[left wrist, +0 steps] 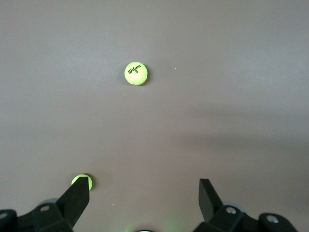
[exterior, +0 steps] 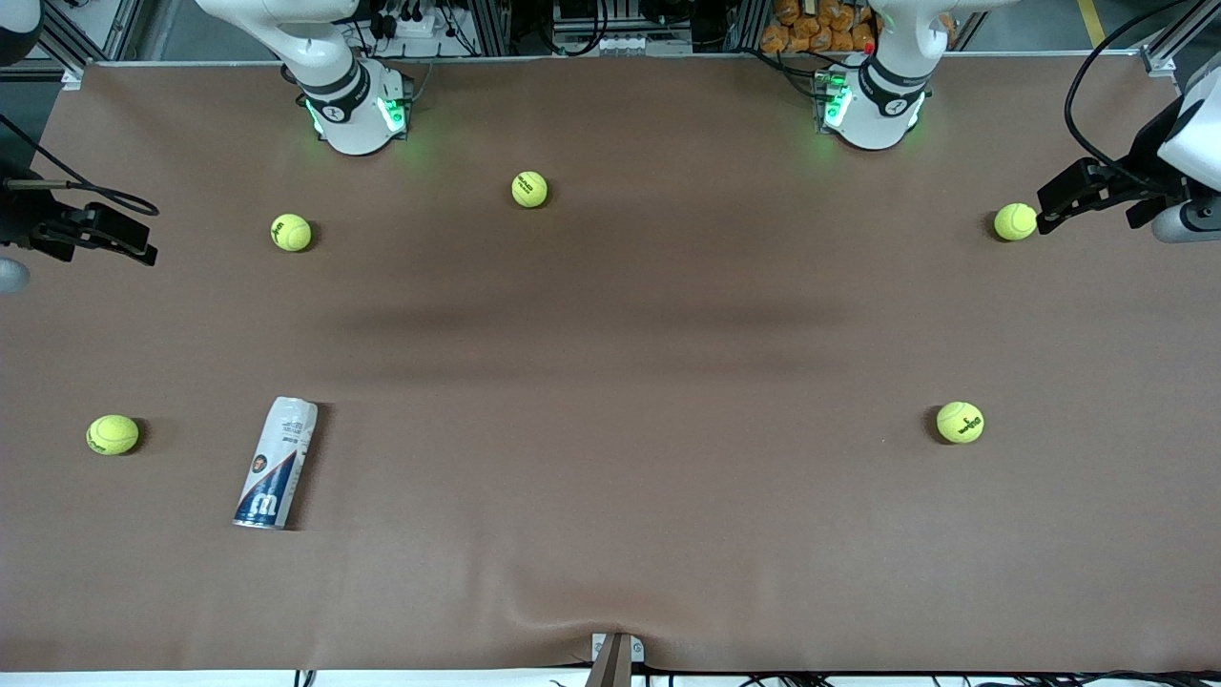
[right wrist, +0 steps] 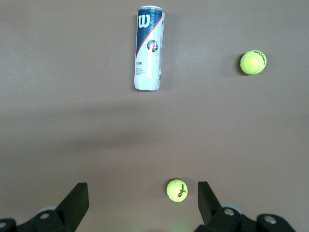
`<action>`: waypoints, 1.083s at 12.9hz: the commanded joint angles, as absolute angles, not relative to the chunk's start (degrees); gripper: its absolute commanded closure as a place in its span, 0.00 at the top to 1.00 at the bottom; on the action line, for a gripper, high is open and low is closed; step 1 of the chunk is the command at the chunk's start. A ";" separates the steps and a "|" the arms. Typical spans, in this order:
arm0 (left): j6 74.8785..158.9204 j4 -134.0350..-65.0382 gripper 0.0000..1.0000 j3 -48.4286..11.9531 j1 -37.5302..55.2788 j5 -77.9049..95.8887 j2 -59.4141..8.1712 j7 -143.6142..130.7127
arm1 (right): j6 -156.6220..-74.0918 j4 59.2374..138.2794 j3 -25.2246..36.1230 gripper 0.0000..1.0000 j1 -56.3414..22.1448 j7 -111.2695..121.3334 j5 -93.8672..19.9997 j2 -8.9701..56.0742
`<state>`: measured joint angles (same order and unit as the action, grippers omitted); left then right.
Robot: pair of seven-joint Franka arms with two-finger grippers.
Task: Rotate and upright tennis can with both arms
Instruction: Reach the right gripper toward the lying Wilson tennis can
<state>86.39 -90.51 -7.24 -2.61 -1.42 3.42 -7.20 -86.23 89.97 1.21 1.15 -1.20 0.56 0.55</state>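
Table (exterior: 610, 382): a wide brown surface is seen across nearly the whole front view; a small fold in the cover is seen at the lower middle edge.
Right arm (exterior: 324, 67): its white base with green glow is seen at the upper left of the front view.
Left arm (exterior: 882, 86): its white base with green glow is seen at the upper right of the front view.
Right gripper (exterior: 91, 229): it is held up over the table edge at the right arm's end, at the far left of the front view; in the right wrist view (right wrist: 142, 205) its jaws are spread wide and nothing is held.
Left gripper (exterior: 1068, 196): it is held up at the far right of the front view, just beside a ball; in the left wrist view (left wrist: 145, 198) its jaws are spread wide and nothing is held.
Tennis can (exterior: 277, 463): it is laid on its side in the lower left of the front view, its dark-blue end nearer to the front camera; it is seen also in the right wrist view (right wrist: 149, 47), well apart from both grippers.
Tennis balls: five are counted on the table in the front view, at lower left (exterior: 113, 434), upper left (exterior: 291, 232), upper middle (exterior: 529, 189), upper right (exterior: 1014, 221) and lower right (exterior: 960, 422).
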 commanded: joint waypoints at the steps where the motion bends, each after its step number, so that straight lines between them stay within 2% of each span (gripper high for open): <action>1: 86.40 -90.18 1.00 -7.65 -3.08 -2.64 3.87 -7.38 | -86.31 90.35 0.70 1.00 1.93 -1.49 -0.44 -0.44; 6: 85.52 -88.68 1.00 -7.29 -3.16 -2.64 3.25 -7.56 | -88.05 90.70 0.70 1.00 1.85 -1.23 -0.44 1.39; 12: 85.43 -89.12 1.00 -7.29 -3.16 -2.64 3.25 -7.56 | -101.14 90.70 0.62 1.00 1.49 -1.23 -0.44 16.41; 14: 85.17 -89.21 1.00 -7.29 -3.16 -2.64 3.25 -7.38 | -107.72 90.62 0.53 1.00 1.41 -1.14 -0.44 22.56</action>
<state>86.21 -89.88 -7.05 -3.04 -1.43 3.27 -7.20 -104.36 92.07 0.96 1.10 -1.19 0.20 17.81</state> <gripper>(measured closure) 0.000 0.000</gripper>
